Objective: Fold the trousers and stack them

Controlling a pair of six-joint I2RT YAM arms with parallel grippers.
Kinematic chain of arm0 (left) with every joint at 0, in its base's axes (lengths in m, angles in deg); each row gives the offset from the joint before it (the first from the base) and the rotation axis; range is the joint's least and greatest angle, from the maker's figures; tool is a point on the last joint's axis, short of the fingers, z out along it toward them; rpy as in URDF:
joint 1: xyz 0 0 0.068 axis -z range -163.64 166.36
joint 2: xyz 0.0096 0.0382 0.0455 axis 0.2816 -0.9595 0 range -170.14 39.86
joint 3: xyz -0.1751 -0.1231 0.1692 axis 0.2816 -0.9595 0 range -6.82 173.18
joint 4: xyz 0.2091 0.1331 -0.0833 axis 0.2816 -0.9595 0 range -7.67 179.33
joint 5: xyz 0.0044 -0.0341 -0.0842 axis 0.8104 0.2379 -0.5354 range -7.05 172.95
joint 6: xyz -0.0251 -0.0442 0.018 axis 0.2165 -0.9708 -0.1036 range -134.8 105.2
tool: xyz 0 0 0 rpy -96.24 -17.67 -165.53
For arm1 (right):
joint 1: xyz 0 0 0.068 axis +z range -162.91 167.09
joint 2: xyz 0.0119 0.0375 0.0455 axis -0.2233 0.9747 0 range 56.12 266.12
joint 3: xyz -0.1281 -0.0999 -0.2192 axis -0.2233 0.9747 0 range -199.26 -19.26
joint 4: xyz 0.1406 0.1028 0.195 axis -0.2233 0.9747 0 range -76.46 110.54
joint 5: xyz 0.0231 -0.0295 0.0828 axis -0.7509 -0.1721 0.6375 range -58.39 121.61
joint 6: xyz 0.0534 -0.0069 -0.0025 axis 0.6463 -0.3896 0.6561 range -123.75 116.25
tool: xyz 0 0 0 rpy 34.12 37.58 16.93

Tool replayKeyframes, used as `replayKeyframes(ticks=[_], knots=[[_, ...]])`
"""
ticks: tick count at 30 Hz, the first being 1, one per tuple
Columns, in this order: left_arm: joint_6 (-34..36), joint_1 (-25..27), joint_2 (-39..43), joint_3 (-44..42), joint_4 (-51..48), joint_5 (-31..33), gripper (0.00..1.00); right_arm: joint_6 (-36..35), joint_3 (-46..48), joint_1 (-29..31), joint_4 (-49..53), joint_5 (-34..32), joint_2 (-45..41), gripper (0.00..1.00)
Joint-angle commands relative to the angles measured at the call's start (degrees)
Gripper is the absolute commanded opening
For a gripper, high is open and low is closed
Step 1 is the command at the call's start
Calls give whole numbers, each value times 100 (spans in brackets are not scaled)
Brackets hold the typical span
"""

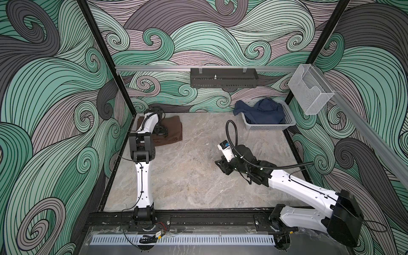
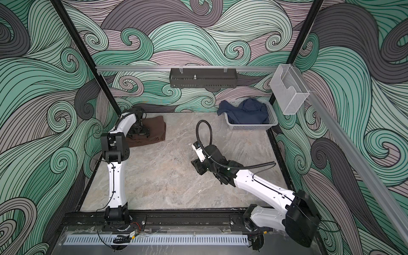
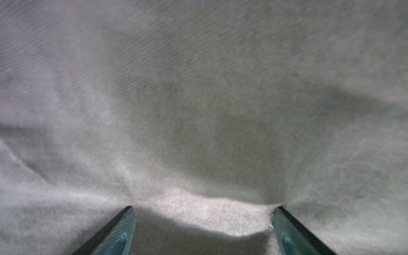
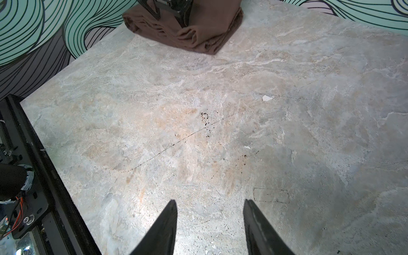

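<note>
the dark chocolate-brown trousers of soft cloth (image 1: 174, 129), folded to a near-square bundle, lie at the upper left of the frame in both top views, in the far corner of the marbled grey tabletop (image 1: 187, 176). the left fingers (image 3: 119, 231) stand wide apart directly above, tips dimpling the cloth, clamped on nothing. the right fingers (image 4: 163, 225), partly apart and empty, hang mid-frame, well apart from the bundle; the left arm is nearer.
</note>
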Motion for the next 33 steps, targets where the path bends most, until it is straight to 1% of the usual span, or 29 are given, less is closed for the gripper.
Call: replayKeyframes(ticks=[1,2,6,8,10,14,16,18,21,23,25,29,31,33], knots=[[440,-194,-667,678,-358,427,97,-3,-284,-60,259,132,178,50],[495,-216,-722,756,-261,425,97,23,-335,-64,274,151,235,49],[789,-297,-612,347,632,398,97,103,-598,-64,391,234,574,49],[1009,-331,-626,330,891,410,97,128,-748,-66,462,254,736,49],[1066,-391,-672,553,932,280,97,148,-849,-64,508,247,870,48],[1189,-471,-473,423,1225,-225,97,165,-1000,-77,520,203,1067,49],[1186,-473,-341,415,1270,-307,97,165,-1080,-80,504,170,1139,49],[1084,-465,-137,428,1188,-278,97,201,-1140,-101,504,82,1184,49],[859,-448,372,198,1126,46,98,297,-1117,-226,432,12,1137,48],[860,-430,861,-231,1266,130,98,274,-1016,-345,336,-15,1026,49],[851,-403,1494,-913,1593,140,99,229,-890,-485,222,-74,899,49],[708,-284,3000,-2613,2610,54,99,43,-590,-794,-8,-141,588,49],[616,-220,3722,-3410,3111,-131,99,-63,-436,-950,-111,-196,427,49],[357,-162,4430,-4224,3600,-320,99,-129,-208,-1122,-338,-311,219,49]])
